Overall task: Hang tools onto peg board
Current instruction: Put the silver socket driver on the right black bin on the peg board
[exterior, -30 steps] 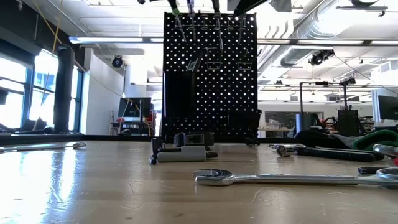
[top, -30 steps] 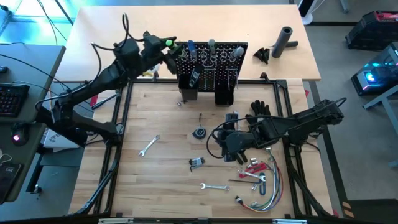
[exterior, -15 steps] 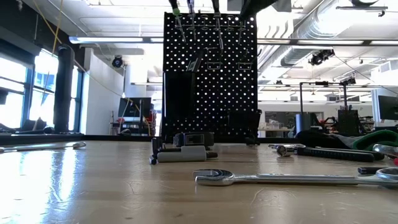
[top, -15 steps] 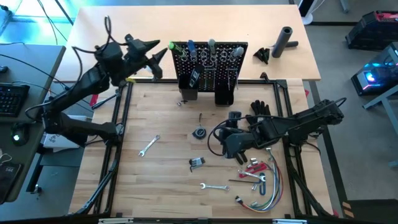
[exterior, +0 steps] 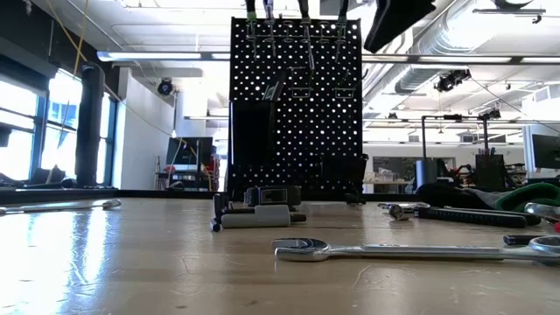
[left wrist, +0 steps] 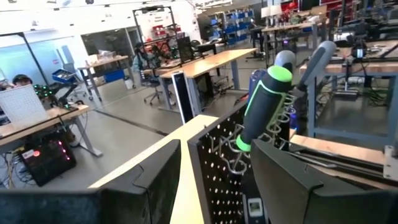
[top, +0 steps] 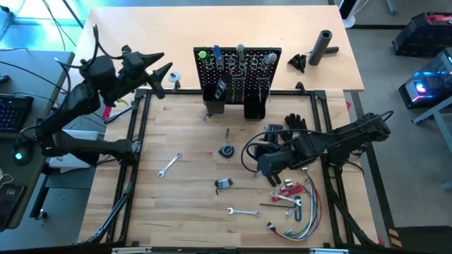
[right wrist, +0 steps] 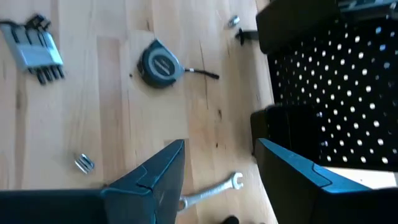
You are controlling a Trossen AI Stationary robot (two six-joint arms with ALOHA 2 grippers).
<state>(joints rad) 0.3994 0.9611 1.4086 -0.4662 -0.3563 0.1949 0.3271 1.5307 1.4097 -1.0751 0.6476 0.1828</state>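
The black peg board (top: 237, 74) stands upright at the table's far side and holds several tools. The green-handled screwdriver (top: 203, 55) hangs in a ring hook at the board's upper left corner; it also shows in the left wrist view (left wrist: 264, 102). My left gripper (top: 154, 68) is open and empty, in the air left of the board (left wrist: 216, 155). My right gripper (top: 263, 159) is open and empty above the table's middle right (right wrist: 217, 180). A silver wrench (top: 168, 164), a tape measure (top: 227, 150), hex keys (top: 224, 184) and a second wrench (top: 242, 211) lie on the table.
Red-handled tools (top: 289, 190) and a bundle of coloured wires (top: 300, 219) lie near the right arm. A black glove (top: 295, 123) lies right of the board. A black cylinder (top: 323, 46) stands on the far table. In the low view a wrench (exterior: 411, 251) lies close in front.
My left gripper has drawn back from the peg board's upper left corner toward the table's left edge. The green-handled screwdriver stays behind, hanging in its ring hook on the board.
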